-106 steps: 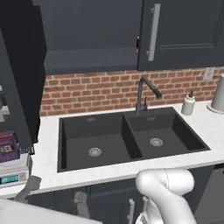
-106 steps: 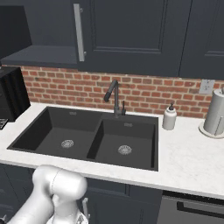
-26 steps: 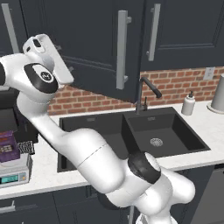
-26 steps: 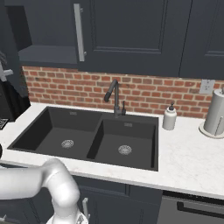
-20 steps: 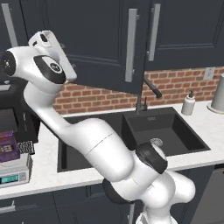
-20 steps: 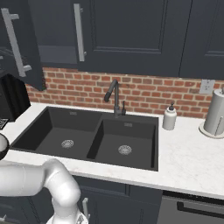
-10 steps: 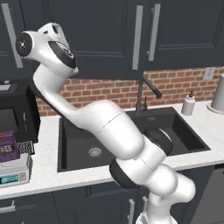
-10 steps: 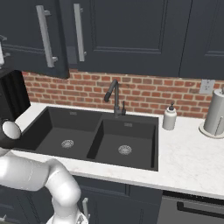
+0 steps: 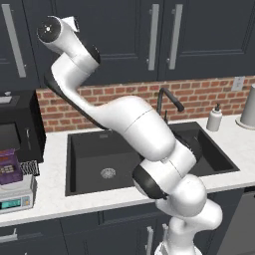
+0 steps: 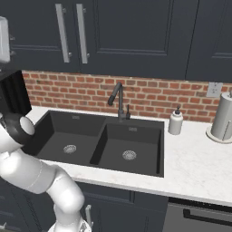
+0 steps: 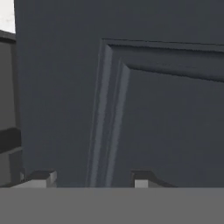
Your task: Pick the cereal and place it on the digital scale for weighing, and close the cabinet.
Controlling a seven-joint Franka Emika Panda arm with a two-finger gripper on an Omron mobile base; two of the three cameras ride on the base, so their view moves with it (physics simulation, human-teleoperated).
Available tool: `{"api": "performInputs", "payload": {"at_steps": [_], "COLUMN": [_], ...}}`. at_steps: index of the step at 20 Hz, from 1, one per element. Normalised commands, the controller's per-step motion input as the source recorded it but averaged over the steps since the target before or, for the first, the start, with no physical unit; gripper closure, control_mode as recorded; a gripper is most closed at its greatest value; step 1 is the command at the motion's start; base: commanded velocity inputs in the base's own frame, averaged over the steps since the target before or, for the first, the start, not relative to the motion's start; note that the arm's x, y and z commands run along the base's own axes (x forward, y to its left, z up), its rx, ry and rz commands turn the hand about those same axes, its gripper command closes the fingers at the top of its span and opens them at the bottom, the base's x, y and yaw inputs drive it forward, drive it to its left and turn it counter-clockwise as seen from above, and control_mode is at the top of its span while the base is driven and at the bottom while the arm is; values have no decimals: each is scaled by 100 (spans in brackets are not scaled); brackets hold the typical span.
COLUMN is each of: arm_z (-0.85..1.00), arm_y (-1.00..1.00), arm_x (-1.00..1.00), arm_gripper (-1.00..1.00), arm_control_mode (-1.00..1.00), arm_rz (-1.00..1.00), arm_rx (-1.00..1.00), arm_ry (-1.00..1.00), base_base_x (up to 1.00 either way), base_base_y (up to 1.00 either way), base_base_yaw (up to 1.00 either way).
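Observation:
The purple cereal (image 9: 10,167) box stands upright on the digital scale (image 9: 16,198), at the counter's left end in the left base view. My arm reaches high to the cabinet (image 9: 119,40), and the gripper (image 9: 73,23) presses against a dark door panel. In the hand view the gripper (image 11: 92,179) is open; its fingertips (image 11: 41,177) stand apart with nothing between them, right up against the door (image 11: 131,109). The cabinet's doors (image 10: 104,36) look flush, their silver handles (image 10: 81,34) side by side.
A black microwave (image 9: 15,130) sits behind the scale. The double sink (image 10: 113,149) with its faucet (image 10: 118,99) fills the counter's middle. To the right stand a soap bottle (image 10: 175,121) and a paper towel roll (image 10: 224,117).
The open cabinet door has swung shut to the right, with my hand following against it. The cereal and the scale have stayed put.

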Motion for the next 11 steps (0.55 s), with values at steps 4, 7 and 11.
{"api": "performInputs", "payload": {"at_steps": [4, 7, 11], "arm_z": [-7, -10, -14], "arm_y": [-97, -100, -100], "arm_x": [100, 97, 71], "arm_gripper": [-100, -100, -100], "arm_control_mode": [-100, -100, -100], "arm_rz": [16, 20, 19], "arm_rx": [25, 27, 29], "arm_ry": [0, 0, -6], "base_base_x": [0, 0, 0], "base_base_y": [0, 0, 0], "base_base_yaw": [0, 0, 0]}}
